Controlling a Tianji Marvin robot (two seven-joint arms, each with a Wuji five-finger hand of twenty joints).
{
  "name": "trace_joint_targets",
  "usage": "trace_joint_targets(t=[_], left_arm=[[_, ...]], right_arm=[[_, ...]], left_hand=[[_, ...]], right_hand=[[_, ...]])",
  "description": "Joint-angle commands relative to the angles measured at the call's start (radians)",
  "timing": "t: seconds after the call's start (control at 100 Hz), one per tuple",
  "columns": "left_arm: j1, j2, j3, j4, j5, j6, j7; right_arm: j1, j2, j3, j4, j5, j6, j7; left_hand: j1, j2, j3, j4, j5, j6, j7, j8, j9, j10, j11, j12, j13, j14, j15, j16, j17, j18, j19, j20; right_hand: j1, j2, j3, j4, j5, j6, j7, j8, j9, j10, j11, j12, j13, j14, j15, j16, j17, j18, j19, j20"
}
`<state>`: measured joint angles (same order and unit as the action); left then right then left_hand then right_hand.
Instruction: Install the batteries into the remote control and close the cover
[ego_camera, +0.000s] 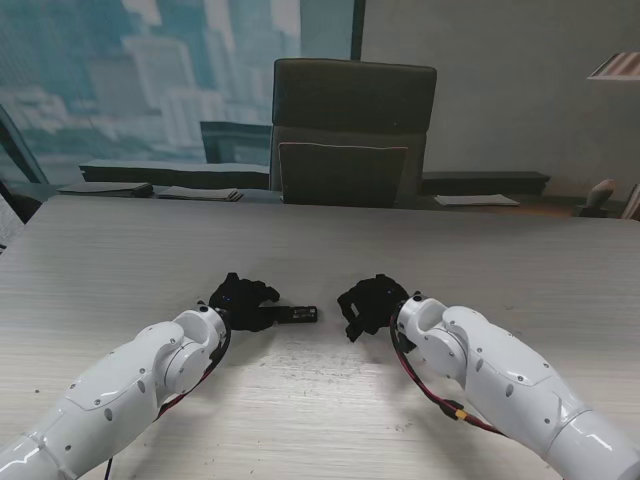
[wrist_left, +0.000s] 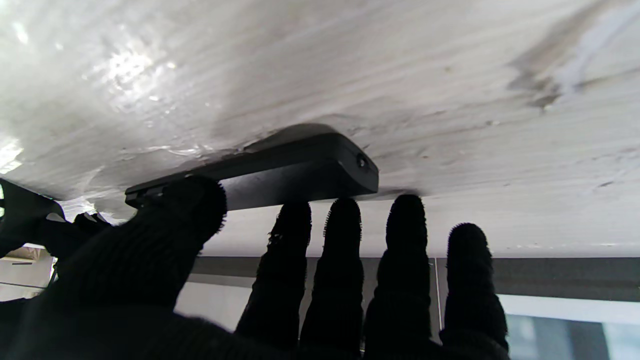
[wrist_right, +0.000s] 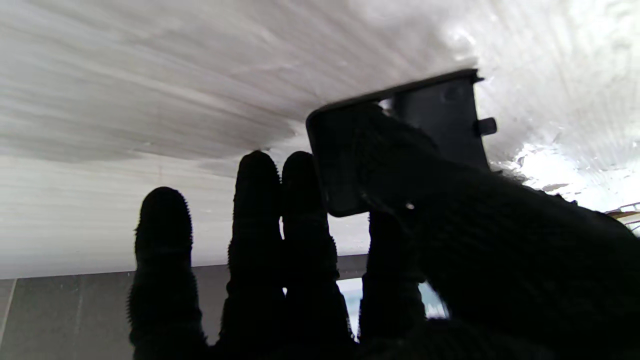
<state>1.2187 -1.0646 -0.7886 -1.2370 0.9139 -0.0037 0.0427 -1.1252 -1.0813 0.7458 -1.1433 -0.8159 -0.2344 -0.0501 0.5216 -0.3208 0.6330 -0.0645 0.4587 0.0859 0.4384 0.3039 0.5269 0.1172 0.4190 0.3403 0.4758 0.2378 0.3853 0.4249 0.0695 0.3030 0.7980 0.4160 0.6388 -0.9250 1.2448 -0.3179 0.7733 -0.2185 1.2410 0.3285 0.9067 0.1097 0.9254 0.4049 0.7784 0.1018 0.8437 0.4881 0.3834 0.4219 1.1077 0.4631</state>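
1. My left hand (ego_camera: 243, 301), black-gloved, rests on the pale wood-grain table (ego_camera: 320, 420) with its fingers closed around the near end of the remote control (ego_camera: 296, 316).
2. In the left wrist view, my thumb (wrist_left: 192, 205) presses one long side of the remote control (wrist_left: 300, 170); my index and middle fingertips (wrist_left: 345, 215) line up against the opposite side, only slightly spread. The remote lies flat on the table, its rounded end projecting beyond these two fingertips.
3. My right hand (ego_camera: 372, 305), also gloved, sits just beside the free end of the remote, with a narrow gap of bare table between them in the stand view.
4. In the right wrist view, my thumb (wrist_right: 400, 165) pins a thin, flat black battery cover (wrist_right: 440, 110) against my index finger. A small latch tab projects from the cover's edge.
5. My other right fingers (wrist_right: 260, 185) are extended and close together, touching nothing that I can see; the little finger stands a little apart.
6. The cover is held tilted and off the table surface.
7. I cannot tell whether the remote's battery compartment holds batteries: my left fingers and the viewing angle hide it.
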Motion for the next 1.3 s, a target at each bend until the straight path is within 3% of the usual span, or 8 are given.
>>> trace_joint_targets(t=[0.0,0.15,0.42,0.56,0.74,0.87,1.04,1.29], left_arm=[[0.006,0.0,0.005,0.007,-0.003,0.004,-0.023],[0.006,0.0,0.006,0.007,-0.003,0.004,-0.022],[0.005,-0.001,0.007,0.009,-0.005,0.004,-0.02],[0.007,-0.001,0.004,0.009,-0.005,0.005,-0.017],[0.009,-0.001,0.002,0.01,-0.005,0.005,-0.017],[0.008,-0.001,0.002,0.011,-0.006,0.003,-0.016],[0.006,-0.001,0.005,0.011,-0.006,0.003,-0.018],[0.006,-0.001,0.007,0.01,-0.008,0.003,-0.02]], right_arm=[[-0.03,0.008,-0.004,0.009,0.017,0.006,0.038],[-0.033,0.0,0.004,0.001,0.044,0.013,0.039],[-0.004,-0.025,-0.019,0.02,0.118,0.025,0.03],[0.01,-0.032,-0.033,0.031,0.128,0.026,0.017],[0.008,-0.034,-0.045,0.04,0.121,0.031,0.0],[-0.006,-0.036,-0.042,0.04,0.121,0.038,-0.011],[-0.022,-0.048,-0.046,0.051,0.099,0.061,-0.094],[-0.026,-0.077,-0.063,0.079,0.067,0.117,-0.243]], left_hand=[[-0.02,0.018,-0.013,0.031,-0.009,0.014,-0.007,-0.01,-0.001,0.004,0.007,-0.007,0.004,-0.001,0.017,0.006,-0.02,-0.003,-0.004,-0.009],[-0.02,0.019,-0.014,0.031,-0.008,0.009,-0.006,-0.009,0.0,0.004,0.007,-0.007,0.004,0.0,0.017,0.006,-0.02,-0.002,-0.004,-0.009],[-0.019,0.019,-0.014,0.031,-0.007,0.006,-0.005,-0.009,-0.001,0.004,0.007,-0.007,0.004,0.0,0.018,0.007,-0.02,-0.002,-0.003,-0.009],[-0.019,0.019,-0.015,0.031,-0.007,0.008,-0.005,-0.009,0.0,0.003,0.007,-0.006,0.005,-0.001,0.017,0.007,-0.02,-0.002,-0.003,-0.008],[-0.019,0.02,-0.015,0.031,-0.008,0.011,-0.006,-0.009,-0.001,0.003,0.007,-0.006,0.005,0.0,0.018,0.007,-0.02,-0.003,-0.003,-0.008],[-0.02,0.02,-0.015,0.031,-0.007,0.008,-0.006,-0.009,0.001,0.003,0.008,-0.006,0.004,-0.002,0.017,0.006,-0.02,-0.003,-0.003,-0.008],[-0.02,0.021,-0.017,0.031,-0.007,0.009,-0.005,-0.009,-0.001,0.003,0.008,-0.006,0.004,-0.001,0.017,0.007,-0.02,-0.003,-0.003,-0.008],[-0.018,0.023,-0.021,0.032,-0.007,0.008,-0.005,-0.009,0.0,0.003,0.008,-0.006,0.005,0.0,0.018,0.007,-0.02,-0.003,-0.003,-0.008]], right_hand=[[0.025,-0.035,0.009,-0.027,0.016,0.02,0.042,-0.019,0.05,0.005,0.042,0.002,0.095,0.072,-0.022,-0.048,0.008,0.041,-0.012,-0.011],[0.032,-0.052,0.015,-0.026,0.029,0.058,0.05,-0.043,0.083,0.011,0.062,0.006,0.127,0.074,-0.001,-0.045,0.023,0.049,-0.013,-0.013],[0.044,-0.064,0.021,-0.025,0.037,0.06,0.058,-0.055,0.126,0.024,0.068,0.004,0.17,0.081,0.024,-0.043,0.04,0.054,-0.009,-0.014],[0.048,-0.073,0.02,-0.025,0.064,0.061,0.042,-0.072,0.212,0.037,0.033,-0.023,0.253,0.09,0.028,-0.066,0.083,0.059,0.017,-0.013],[0.089,-0.007,0.017,-0.011,0.148,0.148,-0.068,-0.164,0.316,0.069,-0.043,-0.06,0.351,0.115,0.013,-0.096,0.136,0.062,0.055,-0.022],[0.102,0.041,0.011,-0.001,0.151,0.207,-0.101,-0.18,0.343,0.083,-0.071,-0.062,0.393,0.132,0.002,-0.102,0.161,0.059,0.077,-0.022],[0.091,0.004,0.026,0.0,0.167,0.271,-0.108,-0.184,0.369,0.101,-0.059,-0.061,0.438,0.155,0.055,-0.083,0.211,0.069,0.131,-0.011],[0.055,-0.067,0.057,-0.019,0.188,0.277,-0.092,-0.182,0.393,0.094,-0.037,-0.063,0.462,0.154,0.083,-0.078,0.241,0.079,0.159,-0.021]])
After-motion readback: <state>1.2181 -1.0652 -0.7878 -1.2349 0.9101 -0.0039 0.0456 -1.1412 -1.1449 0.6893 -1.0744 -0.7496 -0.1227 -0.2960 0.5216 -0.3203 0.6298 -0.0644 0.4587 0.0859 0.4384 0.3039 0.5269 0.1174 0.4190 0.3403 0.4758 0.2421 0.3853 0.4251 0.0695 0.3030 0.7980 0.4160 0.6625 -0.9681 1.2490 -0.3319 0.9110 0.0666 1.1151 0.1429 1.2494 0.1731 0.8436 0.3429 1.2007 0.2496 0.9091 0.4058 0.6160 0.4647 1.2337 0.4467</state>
